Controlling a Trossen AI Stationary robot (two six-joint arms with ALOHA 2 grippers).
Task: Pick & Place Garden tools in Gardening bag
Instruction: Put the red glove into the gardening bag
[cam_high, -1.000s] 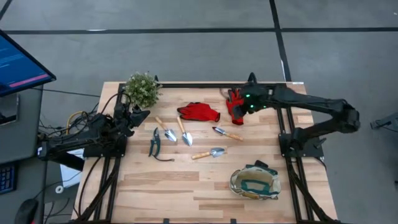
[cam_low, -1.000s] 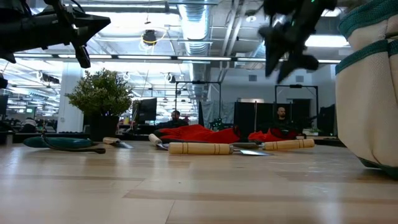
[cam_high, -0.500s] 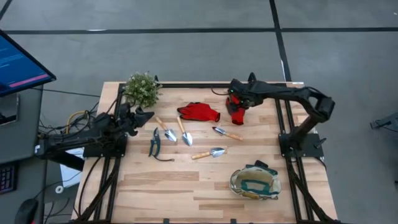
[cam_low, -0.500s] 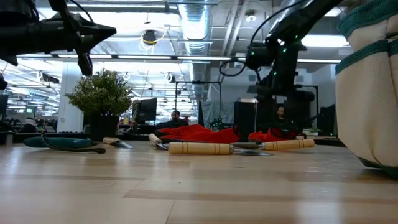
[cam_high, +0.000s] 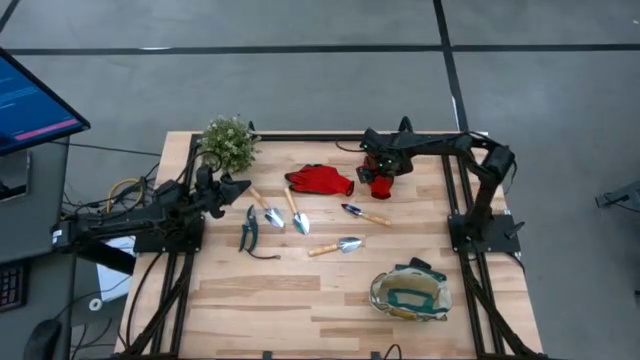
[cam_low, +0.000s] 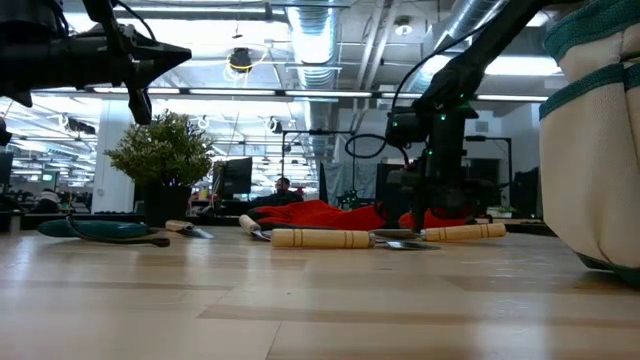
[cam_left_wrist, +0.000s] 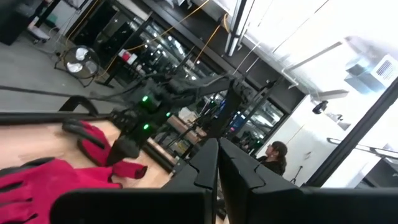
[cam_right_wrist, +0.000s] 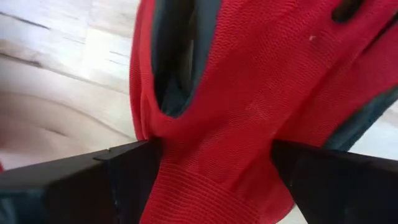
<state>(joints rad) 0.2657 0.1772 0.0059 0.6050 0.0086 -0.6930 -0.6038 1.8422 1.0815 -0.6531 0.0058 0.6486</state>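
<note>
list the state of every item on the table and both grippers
right gripper: open, fingers astride right red glove
left gripper: shut, empty, raised
other red glove: flat on table
pruning shears: lying flat
four trowels and forks: lying flat
gardening bag: open
potted plant: upright

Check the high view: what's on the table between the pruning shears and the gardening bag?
In the high view, one wooden-handled trowel lies between the pruning shears and the gardening bag; past it the wooden table is bare up to the bag.
</note>
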